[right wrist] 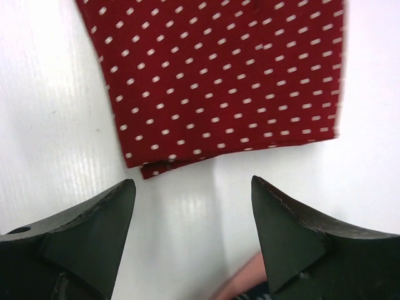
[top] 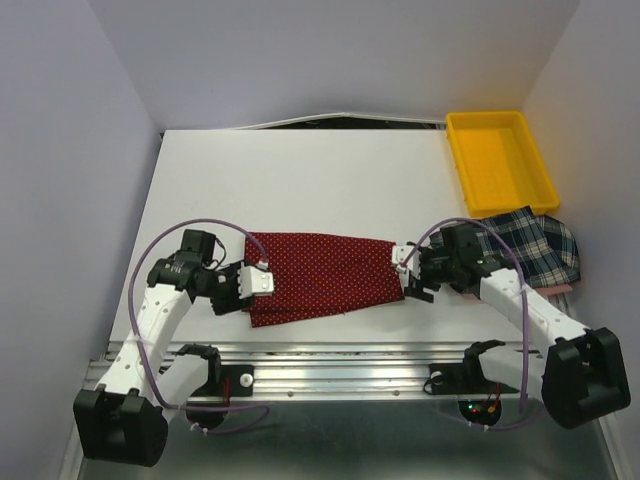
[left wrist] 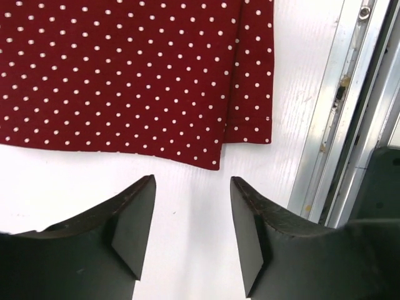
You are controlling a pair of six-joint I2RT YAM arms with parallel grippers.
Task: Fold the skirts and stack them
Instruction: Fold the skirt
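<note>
The dark red dotted skirt (top: 325,275) lies flat on the white table, folded lengthwise, between the two arms. It fills the top of the left wrist view (left wrist: 125,75) and of the right wrist view (right wrist: 219,81). My left gripper (top: 255,285) is open and empty just off the skirt's left end (left wrist: 192,212). My right gripper (top: 408,272) is open and empty just off the skirt's right end (right wrist: 194,212). The plaid skirt (top: 535,250) lies folded at the right, behind the right arm.
A yellow plastic tray (top: 500,160) stands at the back right, touching the plaid skirt. A metal rail (top: 340,365) runs along the table's near edge and shows in the left wrist view (left wrist: 337,112). White walls close in both sides.
</note>
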